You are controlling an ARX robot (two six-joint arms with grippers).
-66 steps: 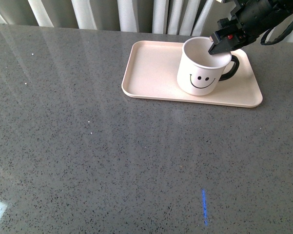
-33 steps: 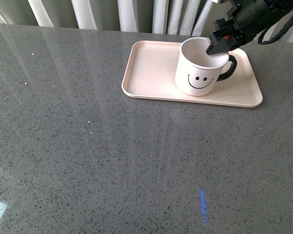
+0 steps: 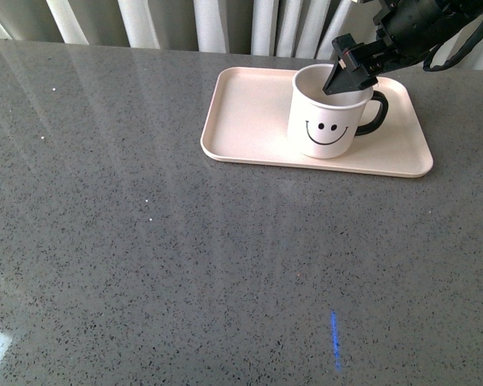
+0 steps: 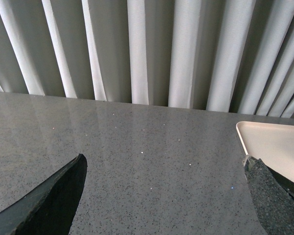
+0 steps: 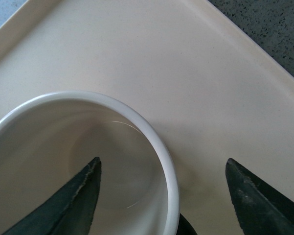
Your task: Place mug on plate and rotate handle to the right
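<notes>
Since a second ago: our right gripper [image 3: 347,72] has swung its fingers apart over the rim; mug [image 3: 329,112] shifted slightly on plate [image 3: 249,112].
Mug: white, smiley face, upright on the plate's right half.
Handle [image 3: 375,114]: black, on the mug's right side.
Right gripper: spread, one finger inside the mug, one outside.
Left gripper [image 4: 166,196]: spread, above the grey table [image 3: 145,241], left of the plate.

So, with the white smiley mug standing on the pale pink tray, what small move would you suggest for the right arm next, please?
Probably lift the right gripper straight up and clear. The white ceramic smiley-face mug already stands upright on the pale pink rectangular tray, its glossy black loop handle pointing right, and the jaws are open, straddling the rim without gripping. Nothing seems left to adjust.
</notes>
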